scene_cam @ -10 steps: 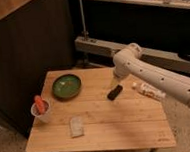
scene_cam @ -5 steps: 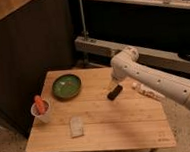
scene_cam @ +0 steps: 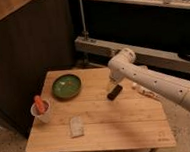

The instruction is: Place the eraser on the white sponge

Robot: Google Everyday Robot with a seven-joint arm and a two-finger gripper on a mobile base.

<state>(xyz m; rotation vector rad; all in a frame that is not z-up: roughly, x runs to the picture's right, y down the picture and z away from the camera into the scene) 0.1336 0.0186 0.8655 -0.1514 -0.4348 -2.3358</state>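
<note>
Eraser (scene_cam: 115,92) unmoved | gripper (scene_cam: 111,82) still just above it | white sponge (scene_cam: 76,126) unmoved

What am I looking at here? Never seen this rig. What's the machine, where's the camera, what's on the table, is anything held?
The machine is a mobile robot with a single white arm reaching in from the right. There is only one picture of this moment, from one camera looking down at a wooden table; the picture does not show where the camera is mounted.

The arm ends in its tool, which sits low over the table's middle, directly above a small black eraser. The tool does not grip the eraser.

Also on the table are a green bowl at the back left, a white cup with a carrot at the left edge, a white sponge near the front, and a white tube on the right.
</note>
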